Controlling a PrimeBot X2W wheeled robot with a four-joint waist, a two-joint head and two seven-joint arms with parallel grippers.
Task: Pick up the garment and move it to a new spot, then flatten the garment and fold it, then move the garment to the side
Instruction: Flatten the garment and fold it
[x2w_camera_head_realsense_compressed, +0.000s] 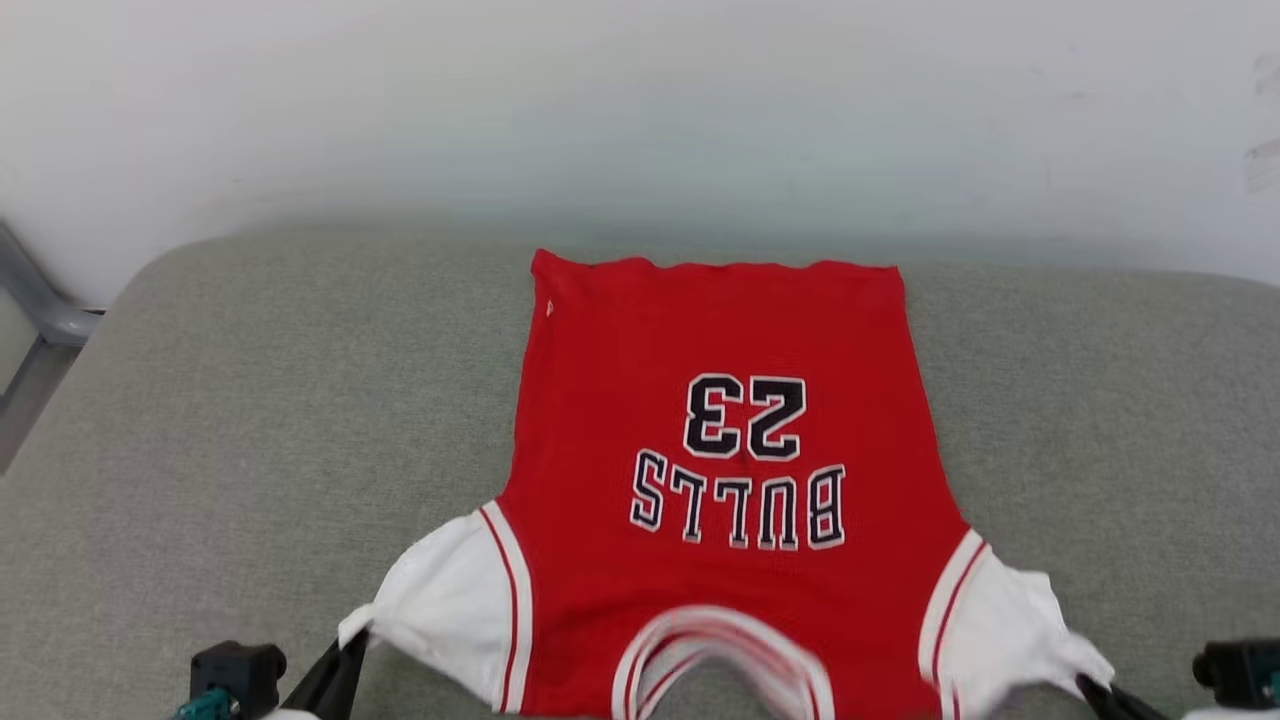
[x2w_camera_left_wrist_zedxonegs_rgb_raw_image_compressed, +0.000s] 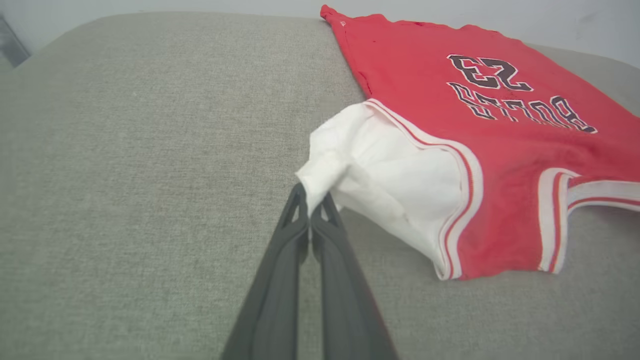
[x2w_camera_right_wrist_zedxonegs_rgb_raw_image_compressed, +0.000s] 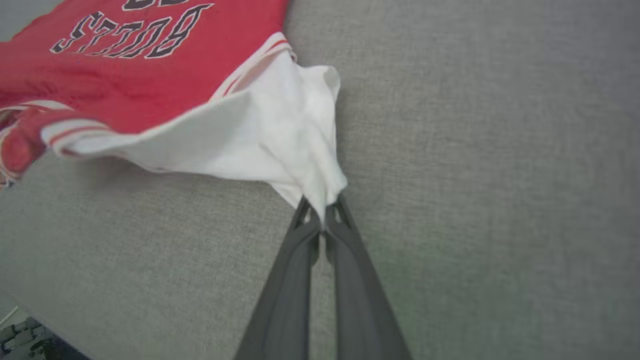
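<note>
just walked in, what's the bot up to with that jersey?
The robot holds the red jersey by both white sleeves. The left gripper is shut on the tip of one sleeve, and the right gripper is shut on the tip of the other sleeve. The body lies spread out on the grey cushion, print up, hem farthest from the robot, with the sleeve ends lifted a little. It is not yet folded.

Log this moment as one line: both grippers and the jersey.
left gripper: shut on jersey sleeve | right gripper: shut on other sleeve | jersey: unfolded, print up, hem end flat on grey fabric surface, sleeve end raised
</note>
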